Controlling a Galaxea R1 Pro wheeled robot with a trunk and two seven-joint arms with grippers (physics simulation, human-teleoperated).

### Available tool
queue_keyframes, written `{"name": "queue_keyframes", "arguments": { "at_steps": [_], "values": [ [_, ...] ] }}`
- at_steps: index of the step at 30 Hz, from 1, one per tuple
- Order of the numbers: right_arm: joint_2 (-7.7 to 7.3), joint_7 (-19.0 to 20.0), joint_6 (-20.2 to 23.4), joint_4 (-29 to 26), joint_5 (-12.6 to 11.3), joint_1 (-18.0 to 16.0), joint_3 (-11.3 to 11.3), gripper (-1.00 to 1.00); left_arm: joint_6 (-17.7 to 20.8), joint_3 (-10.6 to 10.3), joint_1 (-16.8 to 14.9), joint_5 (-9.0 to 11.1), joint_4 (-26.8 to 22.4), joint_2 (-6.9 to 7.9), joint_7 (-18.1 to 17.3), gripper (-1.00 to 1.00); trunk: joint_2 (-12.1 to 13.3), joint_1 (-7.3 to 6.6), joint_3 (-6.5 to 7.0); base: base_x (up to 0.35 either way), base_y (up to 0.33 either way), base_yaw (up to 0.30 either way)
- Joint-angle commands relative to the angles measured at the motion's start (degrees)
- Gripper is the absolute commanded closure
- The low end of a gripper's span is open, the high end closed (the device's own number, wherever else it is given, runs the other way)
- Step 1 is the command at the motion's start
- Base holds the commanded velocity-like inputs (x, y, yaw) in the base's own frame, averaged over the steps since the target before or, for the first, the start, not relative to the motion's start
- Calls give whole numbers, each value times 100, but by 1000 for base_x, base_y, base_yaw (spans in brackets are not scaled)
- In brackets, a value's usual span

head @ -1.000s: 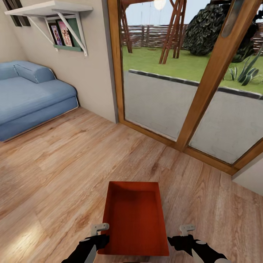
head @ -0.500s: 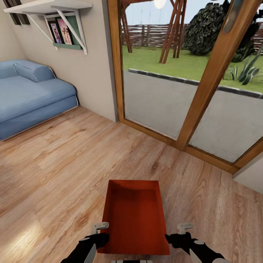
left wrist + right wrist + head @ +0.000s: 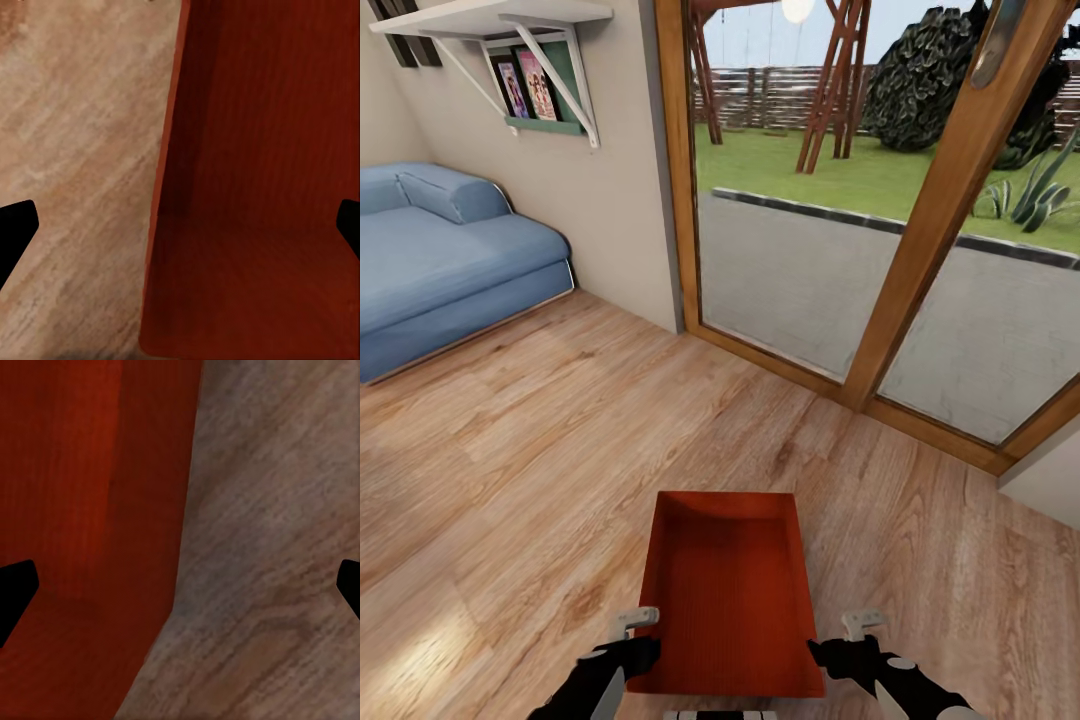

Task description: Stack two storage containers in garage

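both grippers, left [image 3: 622,655] and right [image 3: 852,652], were spread wide astride the container [image 3: 728,595] walls at bottom centre; should clamp evenly

The orange-red rectangular storage container [image 3: 728,600] looks like matt plastic, its inner walls and bottom finely ribbed. Under it the light wood-plank floor [image 3: 510,480] shows strong grain with a soft satin sheen. The blue corner sofa [image 3: 440,265] is smooth matt cloth. The tall sliding door's warm brown frame [image 3: 940,215] appears to be varnished wood around clear glass. The white wall shelf [image 3: 490,15] looks painted and smooth, though its material is hard to tell from here.
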Motion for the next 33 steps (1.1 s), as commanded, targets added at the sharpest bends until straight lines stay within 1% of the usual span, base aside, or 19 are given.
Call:
{"name": "queue_keyframes", "arguments": {
  "at_steps": [1, 2, 4, 6, 7, 10, 33],
  "values": [
    [33, -1, -21, 7, 61, -4, -56, -100, 10, 21, 2, 12, -10, -39, 4, -100, -2, -1, -4, 0, 0, 0],
    [65, -1, -21, 6, 62, -4, -56, -100, 12, 20, 2, 12, -10, -71, 2, -100, -2, -1, -4, 0, 0, 0],
    [130, 0, -21, 6, 63, -4, -56, -100, 15, 20, 3, 12, -8, -80, 1, -100, -2, -1, -4, 0, 0, 0],
    [194, 15, -21, 5, 67, -1, -56, -100, 25, 13, 4, 22, 37, -122, -12, -100, -2, -1, -4, 0, 0, 0],
    [202, 18, -22, 5, 67, 1, -56, -100, 24, 12, 4, 30, 46, -103, -15, -100, -2, -1, -4, 0, 0, 0],
    [204, 25, -22, 5, 67, 3, -56, -100, 21, 7, 5, 43, 57, -60, -20, -100, -2, -1, -4, 0, 0, 0],
    [213, 108, 2, 10, 57, 5, -54, -100, 56, 0, 5, 34, 56, -56, -17, -100, -2, -1, -4, 0, 0, 0]
  ]
}}
